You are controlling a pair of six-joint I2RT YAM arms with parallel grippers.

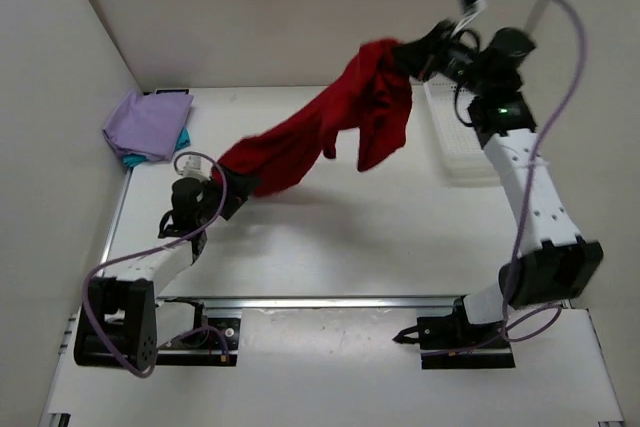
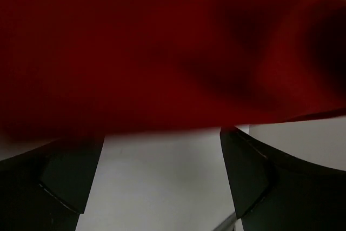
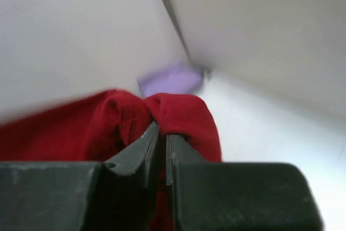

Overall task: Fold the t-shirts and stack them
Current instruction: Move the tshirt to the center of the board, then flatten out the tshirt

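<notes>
Right end effector pinches red t-shirt.

soft matt cloth red t-shirt, smooth white table.

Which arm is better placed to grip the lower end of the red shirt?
Left: its open jaws are at that end of the red shirt; the right jaws hold its upper end.

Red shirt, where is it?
In the top view the red shirt hangs in the air across the middle, its high end pinched in the right jaws by the white basket, its low end drooping at the open left jaws.
</notes>
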